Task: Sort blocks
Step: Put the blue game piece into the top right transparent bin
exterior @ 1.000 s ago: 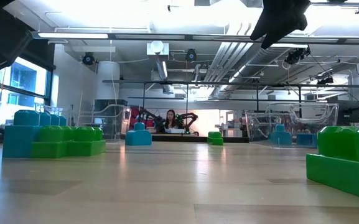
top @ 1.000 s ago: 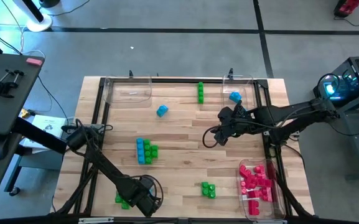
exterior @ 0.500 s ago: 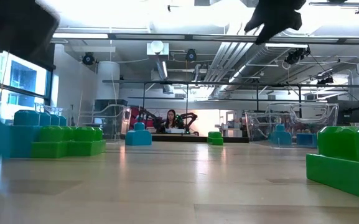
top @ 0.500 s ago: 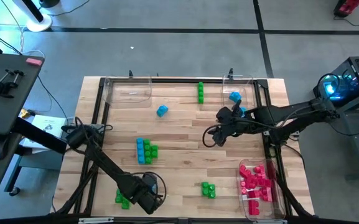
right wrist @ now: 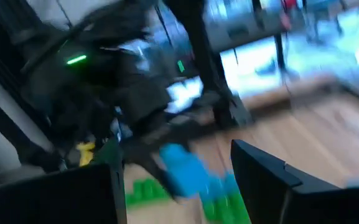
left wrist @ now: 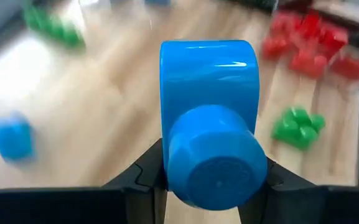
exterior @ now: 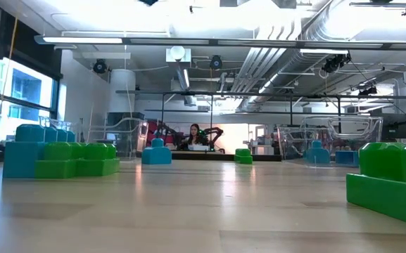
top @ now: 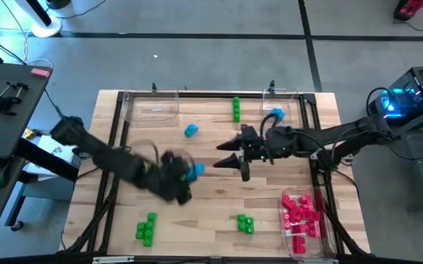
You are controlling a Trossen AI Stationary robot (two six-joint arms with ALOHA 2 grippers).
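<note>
My left gripper [top: 189, 174] hovers over the middle of the table, shut on a light blue block [top: 195, 171] that fills the left wrist view [left wrist: 209, 124]. My right gripper [top: 231, 164] stands open just right of it, pointing toward the table's left, with nothing between its fingers. It sees the held block [right wrist: 180, 167] ahead. Loose blue blocks [top: 190, 130] and green blocks [top: 146, 229] [top: 245, 224] [top: 236, 108] lie on the table. Red blocks [top: 303, 214] fill a clear tray at the front right. My left gripper pinches the blue block between its two fingers [left wrist: 143, 177], one on each of two opposite sides [left wrist: 167, 137]. The block's round stud points back at the wrist camera. The block is lifted clear of the table.
Two clear trays [top: 152, 107] [top: 288, 99] stand along the far edge, the right one with a blue block [top: 276, 114] by it. A blue and green cluster [exterior: 55, 151] and a green block [exterior: 392, 179] show in the low view. A person sits in the room behind.
My left gripper has risen from beside the green blocks at the near edge and swung toward the table's middle, turning as it went; a blue block now shows in its fingers. My right gripper has tipped up from pointing down to near level and drifted toward the table's left.
</note>
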